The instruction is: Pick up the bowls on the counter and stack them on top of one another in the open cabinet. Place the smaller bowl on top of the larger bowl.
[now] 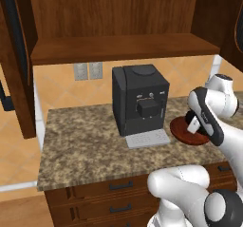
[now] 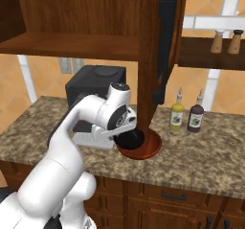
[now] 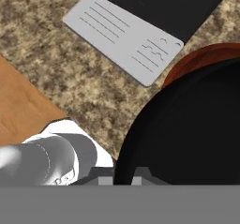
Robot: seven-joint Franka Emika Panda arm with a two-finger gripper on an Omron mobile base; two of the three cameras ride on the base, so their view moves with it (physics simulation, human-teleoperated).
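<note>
The black bowl [image 3: 187, 129] sits directly at the claw [image 3: 123, 174], its near rim between the fingertips, the claw clamped tight on that rim. The bowl rests inside the brown bowl [image 2: 146, 149] on the counter [image 1: 80, 140], just right of the coffee machine [image 1: 140, 98]. Well above the claw waits the open cabinet's shelf [image 1: 123, 48]; the lift looks steep.
</note>
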